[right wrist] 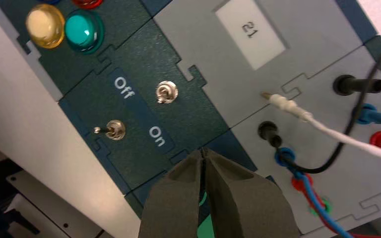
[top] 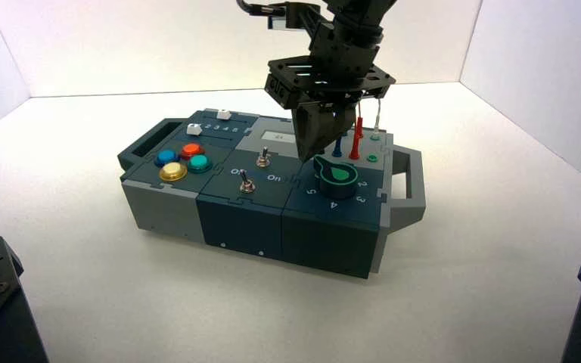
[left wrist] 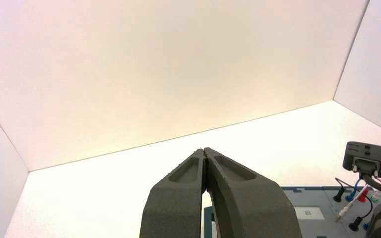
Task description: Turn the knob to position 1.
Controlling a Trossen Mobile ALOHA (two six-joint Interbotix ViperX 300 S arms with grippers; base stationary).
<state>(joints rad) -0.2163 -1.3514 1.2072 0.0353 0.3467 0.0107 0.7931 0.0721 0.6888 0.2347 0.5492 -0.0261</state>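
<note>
One arm does the work here: the right pincer (top: 312,155) hangs point-down over the box (top: 257,219), its tips just beside the knob (top: 338,180) on the side nearer the two toggle switches (top: 255,170). In the right wrist view its fingers (right wrist: 178,198) are pressed together with nothing between them, and a sliver of green shows just beneath them, most likely the knob's pointer. Held closed like this, the pincer seems meant to work as a single blunt tip that nudges the pointer round, rather than to clamp the dial; that is a judgement, not something seen.

The knob sits at the box's front right corner, in front of the wire sockets (top: 363,147), ringed by white numerals. Its green pointer aims roughly toward the box's far left. Numerals 2 to 5 can be made out round the near side; the 1 is not readable, so how far the pointer must travel cannot be told.

The left pincer (left wrist: 206,153) is also closed and empty, raised and pointing at the back wall, well clear of the work.
</note>
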